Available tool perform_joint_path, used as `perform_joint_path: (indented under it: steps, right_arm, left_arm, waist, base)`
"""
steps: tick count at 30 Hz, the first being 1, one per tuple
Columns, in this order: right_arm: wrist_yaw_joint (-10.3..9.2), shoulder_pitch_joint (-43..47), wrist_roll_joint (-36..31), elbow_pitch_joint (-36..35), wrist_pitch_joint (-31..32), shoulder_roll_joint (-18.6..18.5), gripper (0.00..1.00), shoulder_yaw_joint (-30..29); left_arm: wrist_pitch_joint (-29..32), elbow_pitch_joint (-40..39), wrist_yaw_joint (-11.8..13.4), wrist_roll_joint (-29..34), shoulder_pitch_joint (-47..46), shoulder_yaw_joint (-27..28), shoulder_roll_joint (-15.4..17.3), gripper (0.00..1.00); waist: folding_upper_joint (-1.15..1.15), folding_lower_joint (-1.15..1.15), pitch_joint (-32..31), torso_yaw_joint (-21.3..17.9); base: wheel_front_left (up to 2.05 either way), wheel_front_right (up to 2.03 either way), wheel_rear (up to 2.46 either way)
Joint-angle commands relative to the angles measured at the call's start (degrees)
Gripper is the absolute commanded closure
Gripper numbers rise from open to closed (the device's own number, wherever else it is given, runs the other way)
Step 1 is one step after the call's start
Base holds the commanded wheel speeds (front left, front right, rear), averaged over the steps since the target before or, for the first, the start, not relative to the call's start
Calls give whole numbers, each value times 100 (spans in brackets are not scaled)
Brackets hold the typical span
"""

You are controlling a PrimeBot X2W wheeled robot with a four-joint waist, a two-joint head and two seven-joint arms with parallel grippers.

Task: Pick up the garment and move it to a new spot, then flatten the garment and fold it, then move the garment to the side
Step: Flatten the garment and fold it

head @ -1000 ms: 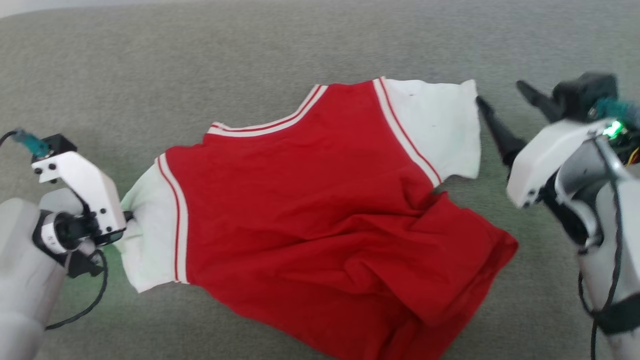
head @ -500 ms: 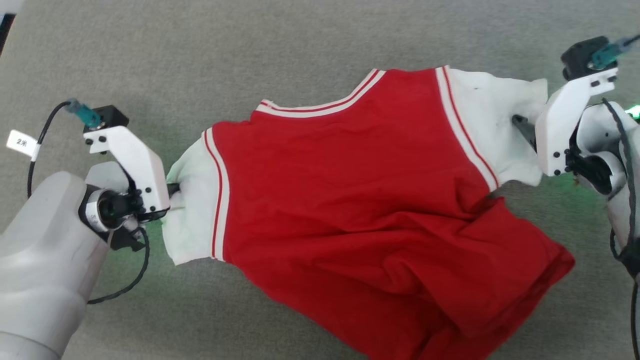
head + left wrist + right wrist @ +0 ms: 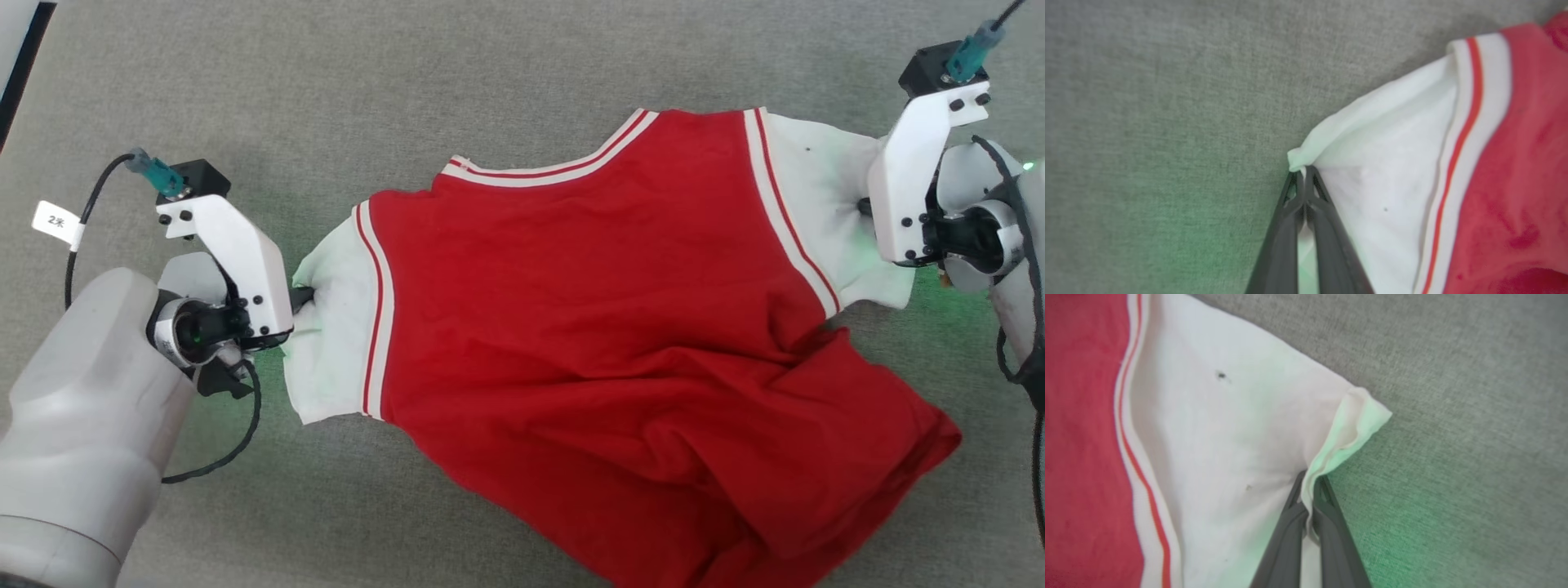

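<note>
Garment (image 3: 620, 327) lies on grey surface (image 3: 408, 82), plain red side up, hem end rumpled, no fold made. Left tool (image 3: 1301, 173) is clamped on one white sleeve edge, right tool (image 3: 1312, 486) on the other, shirt spanning between them. Flattening, folding and setting aside look undone.

Head camera looks down over the garment (image 3: 612, 343); wrist cameras sit close, each sharing one end.

A second ago the right pincer (image 3: 1309, 488) stood open, clear of the garment (image 3: 588, 310). Now its jaws are pressed together on the hem of the white sleeve (image 3: 1229, 424), which bunches toward them.
</note>
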Motion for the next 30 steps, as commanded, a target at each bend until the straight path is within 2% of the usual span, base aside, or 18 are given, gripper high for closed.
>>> perform_joint_path:
  steps: [1,8,10,17,22,30]
  right_arm:
    - [34,426,132,73,-5,25,100,172]
    - [19,22,484,-736,-570,-282,100,244]
    - [19,-11,528,-833,-631,-307,100,251]
    - [19,-341,596,-1354,-1085,-486,100,43]
    - [19,-526,360,-1543,-1423,-477,100,-210]
    - [19,-734,41,-1844,-1591,-328,100,-492]
  left_arm:
    - [-89,68,-46,11,39,-72,-177,100]
    - [-229,-149,-72,228,-483,9,351,100]
    - [-231,-210,-66,269,-556,7,398,100]
    - [-165,-740,110,491,-1182,31,752,100]
    - [-88,-1075,299,697,-1579,15,853,100]
    - [20,-1451,401,838,-1978,-31,975,100]
  waist:
    - [0,0,-95,-64]
    - [0,0,-510,-372]
    - [0,0,-577,-417]
    - [0,0,-1028,-665]
    - [0,0,-1408,-778]
    - [0,0,-1924,-950]
  base:
    - [0,0,0]
    - [0,0,0]
    - [0,0,0]
    - [0,0,0]
    - [0,0,0]
    - [0,0,0]
